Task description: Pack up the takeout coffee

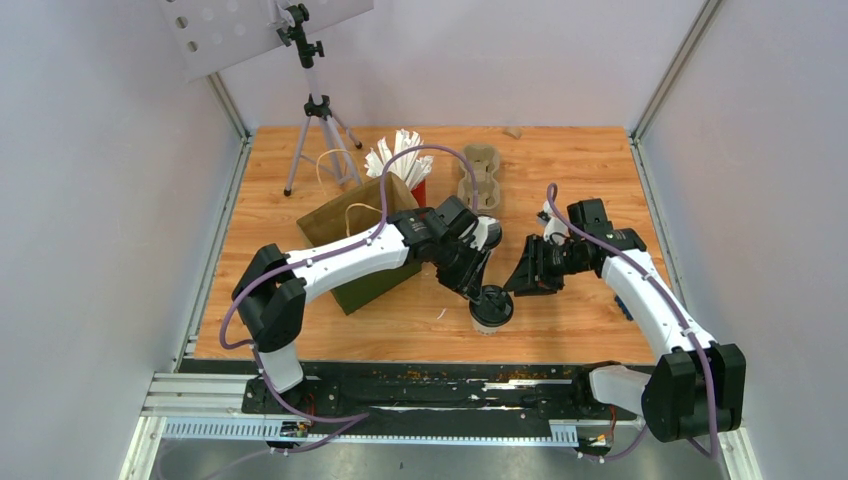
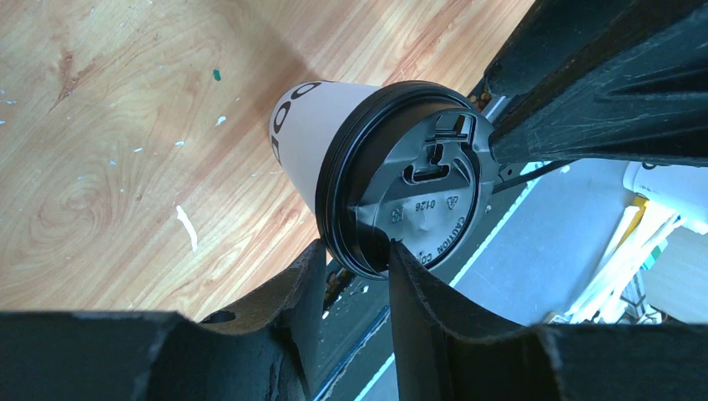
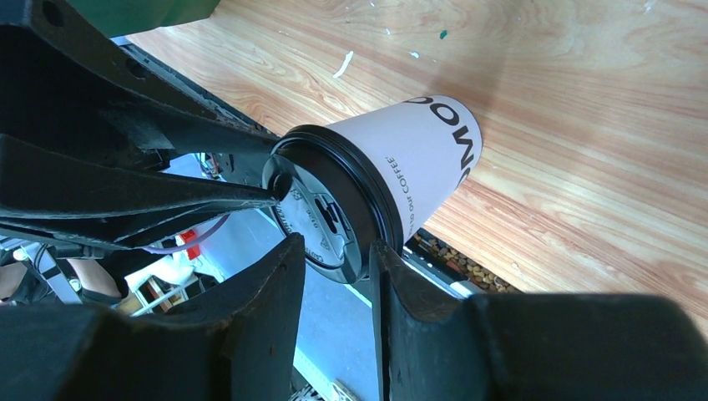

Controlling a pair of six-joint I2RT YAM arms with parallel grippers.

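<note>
Lidded takeout coffee cup [image 3: 426,159] stands upright on the surface [image 3: 584,100], between both pairs of jaws; left jaws part-open at the rim of its black lid [image 2: 417,192]; right jaws part-open astride the opposite rim, grip unconfirmed; judged to be readying a two-sided hold to keep the cup level.

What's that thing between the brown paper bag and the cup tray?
A red cup full of white straws stands between the brown paper bag and the pulp tray. The top camera shows it.

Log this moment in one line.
coffee cup: lid on | left gripper: part-open at lid rim | right gripper: straddling rim, grip unclear
</note>
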